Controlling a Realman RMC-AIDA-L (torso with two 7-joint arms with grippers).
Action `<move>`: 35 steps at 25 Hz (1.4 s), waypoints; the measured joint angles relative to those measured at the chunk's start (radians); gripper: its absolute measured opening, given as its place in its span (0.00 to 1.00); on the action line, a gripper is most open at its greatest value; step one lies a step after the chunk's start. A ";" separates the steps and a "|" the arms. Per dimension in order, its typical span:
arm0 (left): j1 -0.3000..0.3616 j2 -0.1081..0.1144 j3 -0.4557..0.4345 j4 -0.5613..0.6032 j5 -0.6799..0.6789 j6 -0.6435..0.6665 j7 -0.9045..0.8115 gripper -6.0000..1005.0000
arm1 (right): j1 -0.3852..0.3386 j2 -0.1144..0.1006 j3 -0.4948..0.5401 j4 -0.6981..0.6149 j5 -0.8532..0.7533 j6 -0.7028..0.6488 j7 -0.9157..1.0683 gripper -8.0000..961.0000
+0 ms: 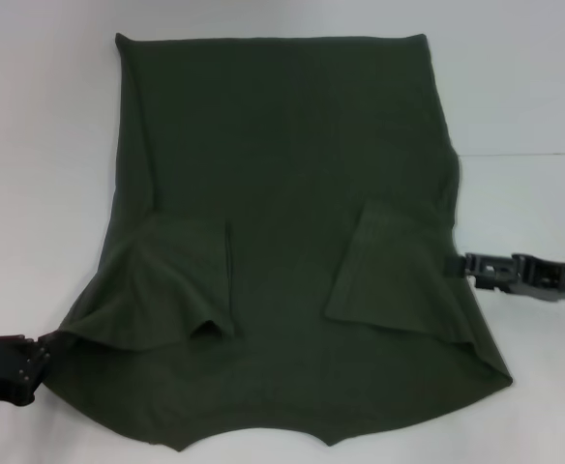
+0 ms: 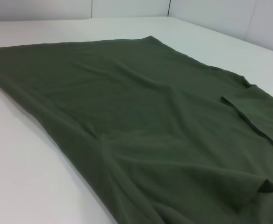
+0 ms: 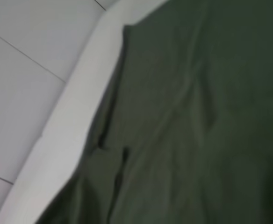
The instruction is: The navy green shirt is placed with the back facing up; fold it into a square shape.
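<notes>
The navy green shirt (image 1: pixel 282 193) lies flat on the white table, plain side up, its straight hem at the far side. Both sleeves are folded in over the body: the left sleeve (image 1: pixel 181 280) and the right sleeve (image 1: pixel 379 271). My left gripper (image 1: pixel 39 356) sits at the shirt's near-left corner, touching the cloth edge. At the shirt's right edge, level with the folded sleeve, is my right gripper (image 1: pixel 457 264). The left wrist view shows the shirt (image 2: pixel 127 116) spread out. In the right wrist view the shirt (image 3: pixel 197 116) fills most of the picture.
The white table (image 1: pixel 41 145) reaches out on all sides of the shirt. A seam line in the table (image 1: pixel 534 154) runs off to the right. The table's rim (image 3: pixel 66 121) shows beside the cloth in the right wrist view.
</notes>
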 joint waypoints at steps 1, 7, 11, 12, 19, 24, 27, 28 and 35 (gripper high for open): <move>0.000 0.000 0.000 0.000 0.000 0.004 0.000 0.03 | -0.005 -0.005 0.000 0.000 -0.013 -0.006 0.013 0.92; 0.007 0.003 -0.004 0.008 -0.001 0.026 0.001 0.03 | -0.046 -0.019 0.005 -0.021 -0.069 -0.027 0.070 0.92; 0.009 0.002 -0.014 0.015 -0.001 0.039 0.001 0.03 | -0.075 -0.020 0.010 -0.025 -0.070 -0.035 0.075 0.92; 0.008 0.002 -0.018 0.015 -0.001 0.040 0.002 0.03 | -0.080 -0.021 0.011 -0.026 -0.069 -0.036 0.075 0.92; 0.002 0.001 -0.024 0.016 -0.001 0.043 0.002 0.03 | -0.096 -0.023 0.009 -0.027 -0.070 -0.037 0.072 0.92; -0.001 0.000 -0.024 0.016 -0.001 0.043 0.003 0.03 | -0.097 -0.018 0.002 -0.027 -0.084 -0.043 0.070 0.91; -0.001 0.000 -0.023 0.016 -0.001 0.043 0.002 0.03 | -0.097 -0.015 0.002 -0.026 -0.087 -0.046 0.068 0.91; -0.001 0.000 -0.023 0.016 -0.001 0.044 0.002 0.03 | -0.097 -0.014 0.002 -0.025 -0.091 -0.047 0.068 0.91; -0.001 0.000 -0.022 0.011 -0.002 0.043 0.003 0.03 | -0.093 -0.006 0.000 -0.024 -0.109 -0.050 0.066 0.91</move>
